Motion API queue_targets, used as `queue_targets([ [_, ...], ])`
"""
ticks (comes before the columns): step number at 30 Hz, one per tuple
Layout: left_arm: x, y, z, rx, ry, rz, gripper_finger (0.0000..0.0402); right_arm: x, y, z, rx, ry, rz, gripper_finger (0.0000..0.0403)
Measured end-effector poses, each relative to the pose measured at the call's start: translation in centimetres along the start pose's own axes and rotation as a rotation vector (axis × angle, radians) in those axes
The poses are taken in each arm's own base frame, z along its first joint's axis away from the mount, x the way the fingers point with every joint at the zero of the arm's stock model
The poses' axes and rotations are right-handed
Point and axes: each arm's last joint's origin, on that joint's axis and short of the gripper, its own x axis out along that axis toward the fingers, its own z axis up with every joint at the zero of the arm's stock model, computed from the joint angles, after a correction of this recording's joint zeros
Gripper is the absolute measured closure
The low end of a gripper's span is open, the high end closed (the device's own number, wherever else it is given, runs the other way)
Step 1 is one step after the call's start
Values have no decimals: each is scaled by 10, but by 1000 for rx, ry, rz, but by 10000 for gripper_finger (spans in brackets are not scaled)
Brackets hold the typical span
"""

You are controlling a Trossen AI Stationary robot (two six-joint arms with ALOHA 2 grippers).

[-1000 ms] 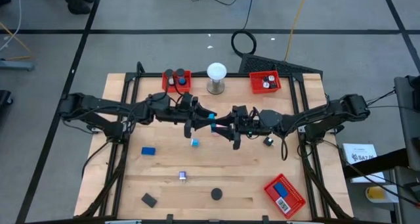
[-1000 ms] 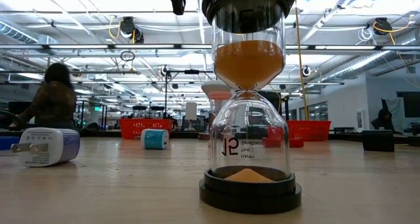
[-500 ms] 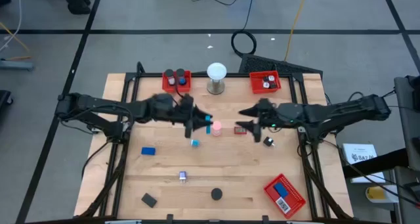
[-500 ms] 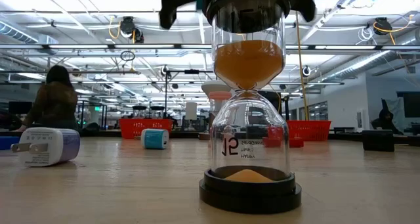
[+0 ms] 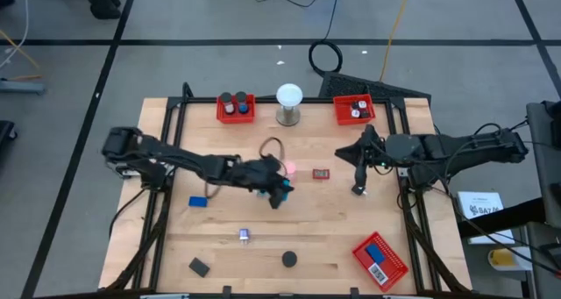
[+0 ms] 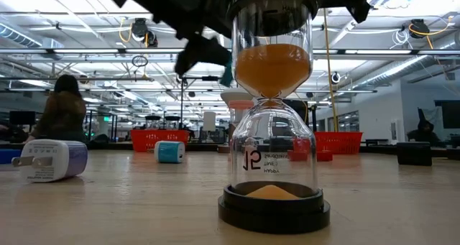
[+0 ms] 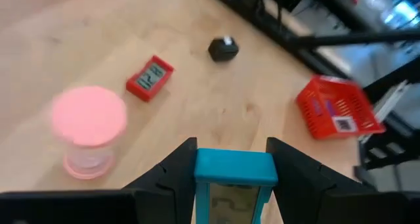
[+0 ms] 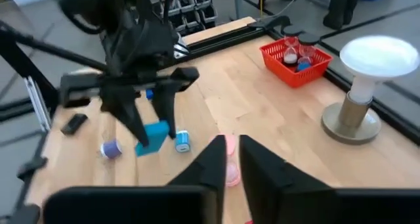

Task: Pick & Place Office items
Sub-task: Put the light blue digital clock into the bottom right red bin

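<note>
left tool (image 5: 279,192) gripping, right tool (image 5: 358,172) closed

Table (image 5: 333,238): pale wood planks, visible grain, smooth matt finish. Red tray (image 5: 380,258) near its front right corner: open mesh, plastic-looking, slight sheen, paper barcode label inside. Hourglass (image 6: 273,108) standing on the table: clear glossy glass bulbs, matt black caps, fine orange sand. White charger block (image 6: 50,161) to its left: smooth satin plastic with bright metal prongs. Globe lamp (image 8: 375,60) at the table's far edge: frosted white dome on brushed metal base. Left gripper (image 7: 230,178): matt black plastic fingers clamping a smooth teal plastic block (image 7: 235,168).
</note>
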Motion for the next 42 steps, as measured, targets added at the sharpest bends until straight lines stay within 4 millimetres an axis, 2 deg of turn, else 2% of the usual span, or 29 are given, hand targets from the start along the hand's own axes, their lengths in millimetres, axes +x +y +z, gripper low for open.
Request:
queue_targets([
  [3, 24, -12, -1, 54, 88, 47, 244, 0, 0, -1, -56, 12, -4, 399],
  [6, 48, -20, 1, 109, 174, 101, 244, 0, -1, -2, -89, 22, -6, 394],
  [13, 101, -16, 1, 156, 308, 174, 244, -1, 0, -2, -121, 30, 20, 397],
  [21, 127, 1, -1, 140, 365, 229, 244, -3, -1, -2, -137, 27, 22, 399],
  [24, 128, 3, -3, 121, 381, 234, 240, -4, -1, -2, -136, 22, 23, 399],
  [29, 127, 0, -6, 118, 416, 202, 182, -4, -1, -1, -134, 16, 24, 399],
  [32, 122, -4, -3, 115, 435, 170, 149, -4, -1, -1, -133, 15, 24, 399],
  [35, 109, -6, 2, 139, 466, 187, 134, -4, -1, -1, -133, 13, 24, 399],
  [38, 86, -11, 12, 214, 489, 235, 145, -4, -1, 0, -131, 9, 25, 399],
  [42, 45, -24, 23, 326, 439, 311, 208, -3, -1, -1, -130, 9, 21, 399],
])
